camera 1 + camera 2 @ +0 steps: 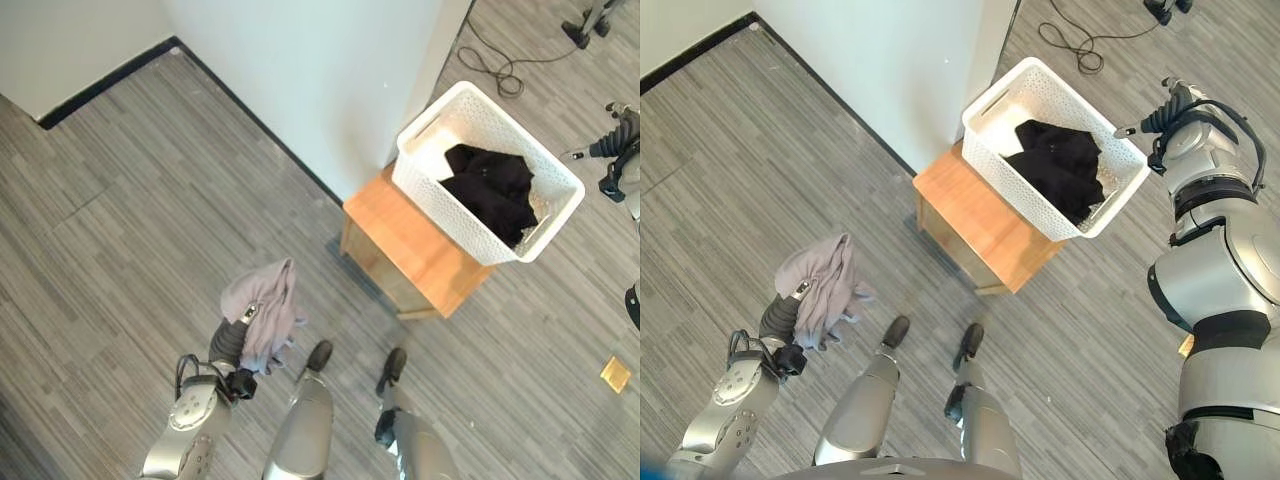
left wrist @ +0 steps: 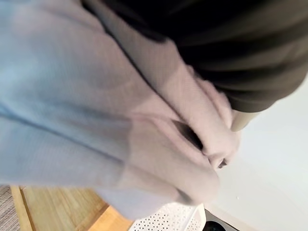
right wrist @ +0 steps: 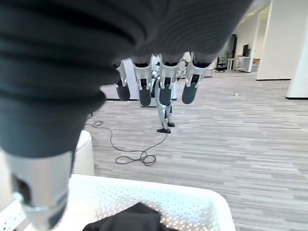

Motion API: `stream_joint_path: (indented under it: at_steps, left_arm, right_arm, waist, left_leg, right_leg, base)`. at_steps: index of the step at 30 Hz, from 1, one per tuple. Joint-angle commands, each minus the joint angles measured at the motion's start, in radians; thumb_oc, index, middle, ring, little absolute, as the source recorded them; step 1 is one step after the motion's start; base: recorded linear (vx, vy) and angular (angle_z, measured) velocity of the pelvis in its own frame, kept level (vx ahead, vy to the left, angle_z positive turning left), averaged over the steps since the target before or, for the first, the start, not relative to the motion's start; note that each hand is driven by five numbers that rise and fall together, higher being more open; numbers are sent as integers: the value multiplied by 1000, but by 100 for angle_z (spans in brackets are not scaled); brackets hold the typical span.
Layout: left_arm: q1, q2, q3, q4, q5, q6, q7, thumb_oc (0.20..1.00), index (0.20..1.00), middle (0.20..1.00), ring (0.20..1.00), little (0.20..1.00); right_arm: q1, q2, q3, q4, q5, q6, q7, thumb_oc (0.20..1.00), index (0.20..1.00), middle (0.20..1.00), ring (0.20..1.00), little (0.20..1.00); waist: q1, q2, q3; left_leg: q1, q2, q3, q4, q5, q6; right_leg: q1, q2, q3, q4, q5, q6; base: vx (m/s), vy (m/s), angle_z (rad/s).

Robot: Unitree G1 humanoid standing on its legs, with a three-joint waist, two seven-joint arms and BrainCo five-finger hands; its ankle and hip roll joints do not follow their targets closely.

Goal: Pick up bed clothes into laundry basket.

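Left hand (image 1: 792,308) clutches a pinkish-grey garment (image 1: 820,280); right hand (image 3: 159,77) is spread open

the left hand (image 1: 243,338) grips the pale cloth (image 1: 262,310), with its thumb visible on top. the floor of the white basket (image 1: 992,104) is largely covered by black clothes (image 1: 1060,165). the wooden stool (image 2: 57,207) is cut off at the wrist view's edge.
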Motion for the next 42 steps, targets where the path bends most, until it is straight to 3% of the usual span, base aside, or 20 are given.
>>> stream_joint_path:
  at_steps: [1, 2, 6, 7, 9, 11, 13, 16, 17, 18, 20, 21, 23, 24, 25, 26, 30, 32, 35, 42]
  left_arm:
    - [8, 42, 50, -115, -21, -63, 0, 200, 200, 200, 200, 200]
    - [16, 33, 86, -104, -20, -70, 12, 200, 200, 200, 200, 200]
    - [27, 22, 128, -82, -16, -71, 18, 200, 200, 200, 200, 200]
    - [35, 8, 160, -69, -5, -72, 17, 200, 200, 200, 200, 200]
    - [40, 11, 195, -58, 21, -68, 10, 200, 200, 200, 200, 200]
    - [41, 14, 227, -65, 54, -66, -5, 200, 200, 200, 200, 200]
    - [36, 26, 257, -95, 75, -59, -39, 200, 200, 200, 200, 200]
    - [43, 31, 262, -96, 83, -54, -51, 200, 200, 200, 200, 200]
    - [22, 10, 274, -90, 43, -51, -67, 200, 200, 200, 200, 200]
    - [9, 8, 268, -80, 45, -43, -71, 200, 200, 200, 200, 200]
    - [-3, 11, 269, -84, 47, -42, -77, 200, 200, 200, 200, 200]
    - [-70, 39, 257, -96, 85, -40, -65, 200, 200, 200, 200, 200]
    - [-74, 41, 255, -94, 85, -41, -65, 200, 200, 200, 200, 200]
    - [-132, 67, 248, -80, 117, -40, -46, 200, 200, 200, 200, 200]
    - [-212, 105, 221, -45, 159, -51, -23, 200, 200, 200, 200, 200]
    - [-217, 106, 217, -40, 159, -53, -23, 200, 200, 200, 200, 200]
    - [-384, 173, 191, 8, 130, -63, 10, 200, 200, 200, 200, 200]
    - [-386, 174, 190, 9, 130, -64, 10, 200, 200, 200, 200, 200]
    - [-547, 234, 95, 54, 116, -51, 27, 200, 200, 200, 200, 200]
    - [-726, 288, -26, 156, 101, -44, 42, 200, 200, 200, 200, 200]
  right_arm:
    - [-93, -100, 61, -95, 22, -14, -26, 1000, 1000, 1000, 1000, 1000]
    - [-24, -125, 19, -276, 55, -30, -33, 1000, 1000, 1000, 1000, 1000]
    - [134, -198, -90, -546, 65, -25, -24, 1000, 1000, 1000, 1000, 1000]
    - [387, -236, -285, -796, 82, -40, -14, 1000, 1000, 1000, 1000, 1000]
    - [600, -228, -458, -983, 95, -62, 7, 1000, 1000, 1000, 1000, 1000]
    - [803, -182, -607, -1136, 140, -89, 35, 1000, 1000, 1000, 1000, 1000]
    - [1094, -105, -789, -1302, 233, -128, 96, 1000, 1000, 1000, 1000, 1000]
    - [1211, -63, -857, -1337, 246, -114, 122, 1000, 1000, 1000, 1000, 1000]
    - [1385, 33, -938, -1384, 326, -118, 152, 1000, 1000, 1000, 1000, 1000]
    - [1445, 64, -974, -1413, 343, -119, 155, 1000, 1000, 1000, 1000, 1000]
    - [1475, 76, -992, -1408, 356, -119, 161, 1000, 1000, 1000, 1000, 1000]
    - [1484, 105, -991, -1394, 380, -110, 153, 1000, 1000, 1000, 1000, 1000]
    - [1483, 107, -993, -1394, 381, -109, 153, 1000, 1000, 1000, 1000, 1000]
    - [1510, 118, -1015, -1393, 398, -102, 157, 1000, 1000, 1000, 1000, 1000]
    - [1523, 122, -1002, -1409, 387, -111, 164, 1000, 1000, 1000, 1000, 1000]
    - [1523, 123, -1005, -1410, 386, -111, 164, 1000, 1000, 1000, 1000, 1000]
    - [1510, 159, -988, -1392, 339, -78, 157, 1000, 1000, 1000, 1000, 1000]
    - [1510, 160, -988, -1393, 339, -77, 157, 1000, 1000, 1000, 1000, 1000]
    - [1522, 192, -939, -1384, 332, -52, 174, 1000, 1000, 1000, 1000, 1000]
    - [1508, 195, -892, -1394, 338, -44, 179, 1000, 1000, 1000, 1000, 1000]
  waist:
    - [-6, 33, 0]
    - [-22, 29, -8]
    - [-45, 31, -22]
    - [-68, 56, -33]
    - [-85, 90, -32]
    - [-110, 106, -31]
    - [-135, 94, -49]
    - [-130, 92, -63]
    - [-155, 85, -115]
    - [-159, 88, -115]
    - [-158, 83, -117]
    - [-151, 73, -107]
    - [-152, 72, -106]
    - [-162, 64, -116]
    - [-164, 75, -127]
    - [-161, 74, -126]
    - [-207, 94, -177]
    - [-204, 93, -175]
    - [-222, 94, -203]
    - [-233, 86, -212]
  left_leg:
    - [108, 26, 53, -267, 141, 55]
    - [123, 26, 66, -267, 136, 58]
    - [152, 19, 78, -267, 121, 66]
    - [192, 16, 89, -267, 107, 80]
    - [243, 28, 125, -267, 92, 94]
    - [284, 49, 166, -267, 78, 91]
    - [325, 61, 231, -267, 59, 80]
    - [344, 63, 229, -266, 53, 80]
    - [350, 94, 245, -236, 44, 55]
    - [338, 102, 244, -164, 36, 44]
    - [315, 96, 239, -108, 48, 37]
    - [234, 74, 162, -7, 66, 18]
    - [231, 73, 159, -3, 64, 18]
    - [169, 102, 179, -64, 77, 14]
    - [143, 96, 187, -112, 118, 11]
    - [145, 96, 188, -116, 121, 11]
    - [240, 82, 201, -200, 103, 22]
    - [246, 83, 204, -206, 105, 23]
    - [296, 78, 229, -260, 98, 36]
    - [296, 72, 237, -267, 87, 42]
  right_leg:
    - [150, 6, -19, 14, -123, 56]
    - [160, 2, -10, 14, -119, 56]
    - [186, -9, 2, 14, -116, 58]
    - [190, -33, 7, 99, -132, 66]
    - [155, -59, -19, 236, -123, 84]
    - [122, -56, -51, 298, -124, 99]
    - [101, -23, -115, 241, -132, 90]
    - [132, -17, -122, 213, -140, 83]
    - [205, 24, -94, 143, -182, 40]
    - [237, 39, -91, 121, -198, 22]
    - [256, 41, -98, 104, -205, 11]
    - [314, 39, -85, 68, -216, -6]
    - [316, 38, -88, 66, -216, -6]
    - [343, 20, -85, 46, -217, 4]
    - [359, 24, -76, 42, -218, 11]
    - [359, 23, -75, 42, -218, 11]
    - [359, 23, -25, 46, -224, 17]
    - [362, 23, -23, 44, -223, 18]
    - [370, 16, -6, 26, -220, 33]
    - [358, 14, 0, 15, -211, 49]
  base:
    - [0, 21, -12]
    - [9, 16, -13]
    - [38, 38, -15]
    - [42, 134, -9]
    - [40, 137, -8]
    - [43, 26, -63]
    - [110, -81, -86]
    - [166, -140, -80]
    - [258, -271, -21]
    - [257, -271, 12]
    - [84, -118, 20]
    - [117, -120, 5]
    - [97, -20, -10]
    - [213, 65, 3]
    - [214, 65, -3]
    - [111, 42, 29]
    - [160, 153, -12]
    - [94, 74, -51]
    - [145, 104, -46]
    - [41, 36, -4]
